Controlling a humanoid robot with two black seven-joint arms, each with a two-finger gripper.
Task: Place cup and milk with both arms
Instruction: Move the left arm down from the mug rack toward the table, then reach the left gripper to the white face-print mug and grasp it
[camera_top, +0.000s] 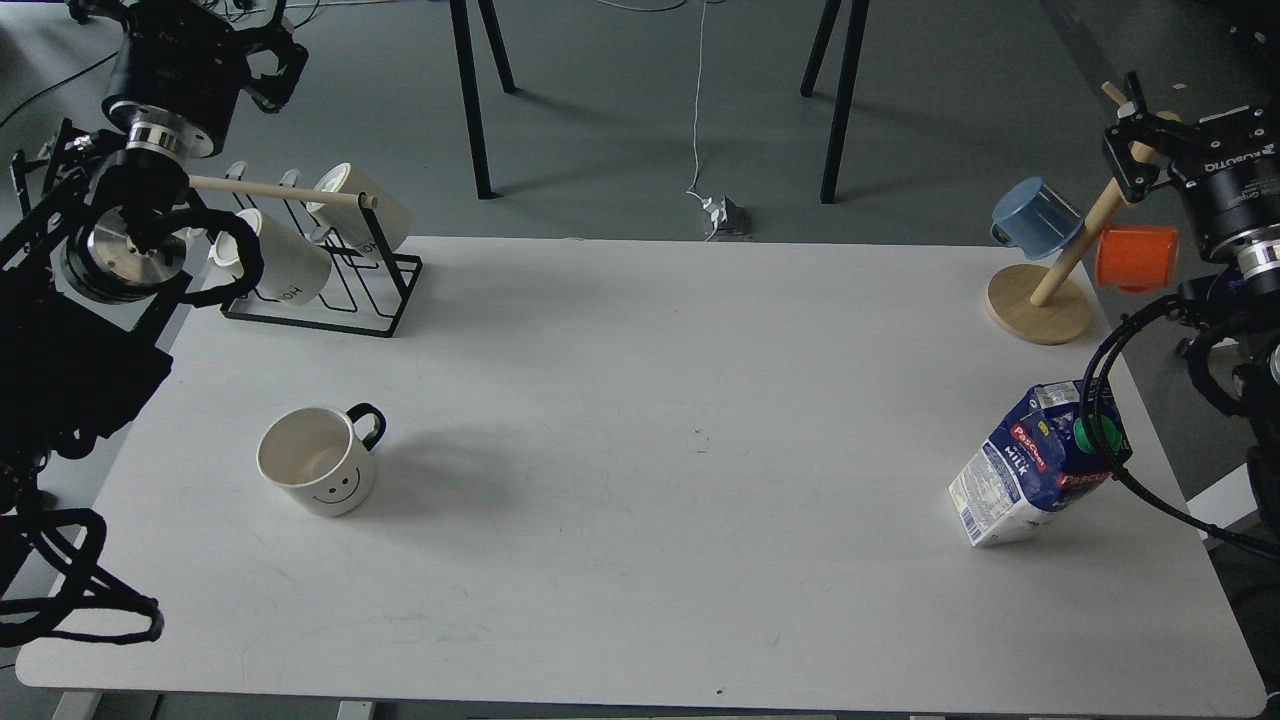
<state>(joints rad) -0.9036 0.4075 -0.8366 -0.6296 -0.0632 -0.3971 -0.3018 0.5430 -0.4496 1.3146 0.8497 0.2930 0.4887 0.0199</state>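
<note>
Cup (318, 462): sitting upright on the left part of the white table (640, 560), handle facing away. Milk (1040, 462): standing near the right edge, well apart from the cup, a black cable crossing it. Left gripper (255, 45) and right gripper (1135, 135): hanging raised over the far corners, touching neither; fingers of both open.

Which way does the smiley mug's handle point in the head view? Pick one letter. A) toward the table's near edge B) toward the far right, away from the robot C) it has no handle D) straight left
B: the mug stands upright on the left part of the table, and its black handle sticks out at its upper right.
</note>
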